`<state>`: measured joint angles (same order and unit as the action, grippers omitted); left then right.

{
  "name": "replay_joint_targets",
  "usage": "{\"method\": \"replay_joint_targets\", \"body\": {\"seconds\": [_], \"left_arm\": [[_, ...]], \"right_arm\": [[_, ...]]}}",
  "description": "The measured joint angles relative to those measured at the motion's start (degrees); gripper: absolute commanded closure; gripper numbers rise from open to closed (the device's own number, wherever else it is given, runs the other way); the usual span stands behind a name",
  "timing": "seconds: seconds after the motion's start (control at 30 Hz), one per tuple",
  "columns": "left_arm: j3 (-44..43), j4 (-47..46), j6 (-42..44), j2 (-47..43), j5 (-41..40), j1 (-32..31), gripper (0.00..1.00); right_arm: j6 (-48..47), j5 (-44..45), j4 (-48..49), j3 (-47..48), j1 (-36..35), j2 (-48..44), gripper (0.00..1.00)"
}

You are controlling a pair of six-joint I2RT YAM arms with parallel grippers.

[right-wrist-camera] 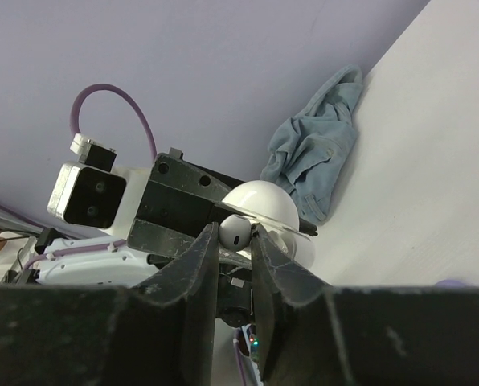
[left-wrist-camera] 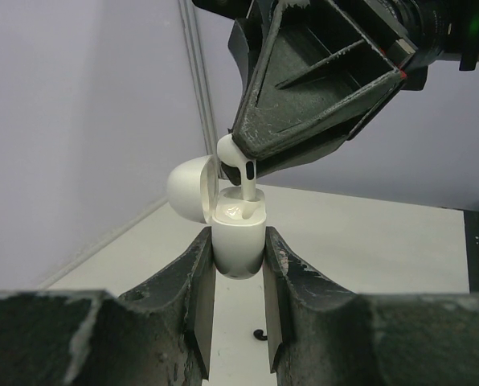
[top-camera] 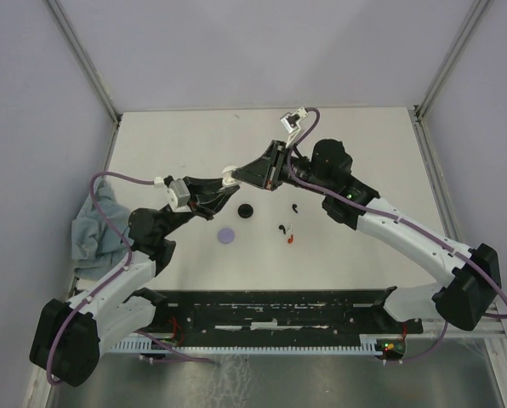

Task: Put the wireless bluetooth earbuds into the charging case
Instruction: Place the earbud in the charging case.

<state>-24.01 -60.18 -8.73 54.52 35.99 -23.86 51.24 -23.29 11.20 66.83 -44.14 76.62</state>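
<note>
My left gripper [left-wrist-camera: 238, 251] is shut on the white charging case [left-wrist-camera: 238, 241], which it holds upright above the table with its lid [left-wrist-camera: 190, 186] swung open to the left. From above, my right gripper [right-wrist-camera: 235, 235] is shut on a white earbud [right-wrist-camera: 236, 231]. In the left wrist view that earbud's stem [left-wrist-camera: 249, 186] dips into a slot of the case. In the top view the two grippers meet at the case [top-camera: 230, 176]. On the table lie a black earbud [top-camera: 294, 206], another black one [top-camera: 281, 228] and a red one [top-camera: 289, 239].
A black disc [top-camera: 246, 210] and a lavender disc [top-camera: 227, 235] lie on the table below the grippers. A crumpled blue-grey cloth [top-camera: 92, 229] sits at the left wall. A black rail [top-camera: 279, 310] runs along the near edge between the arm bases.
</note>
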Motion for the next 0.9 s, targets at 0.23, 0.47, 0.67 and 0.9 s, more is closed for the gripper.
{"method": "replay_joint_targets", "body": {"seconds": [0.23, 0.47, 0.67, 0.9], "left_arm": [[0.2, 0.1, 0.0, 0.0, -0.1, 0.0, 0.97], [0.8, 1.2, 0.0, 0.0, -0.3, 0.0, 0.97], [0.9, 1.3, 0.0, -0.1, -0.3, 0.0, 0.97], [0.9, 4.5, 0.7, -0.6, -0.3, 0.0, 0.97]], "right_arm": [[-0.7, 1.6, -1.0, 0.0, -0.1, 0.0, 0.58], [-3.9, 4.7, -5.1, 0.0, -0.2, -1.4, 0.54], [-6.8, 7.1, -9.3, 0.5, -0.3, -2.2, 0.53], [-12.5, 8.1, -19.2, 6.4, -0.3, -2.2, 0.52]]}}
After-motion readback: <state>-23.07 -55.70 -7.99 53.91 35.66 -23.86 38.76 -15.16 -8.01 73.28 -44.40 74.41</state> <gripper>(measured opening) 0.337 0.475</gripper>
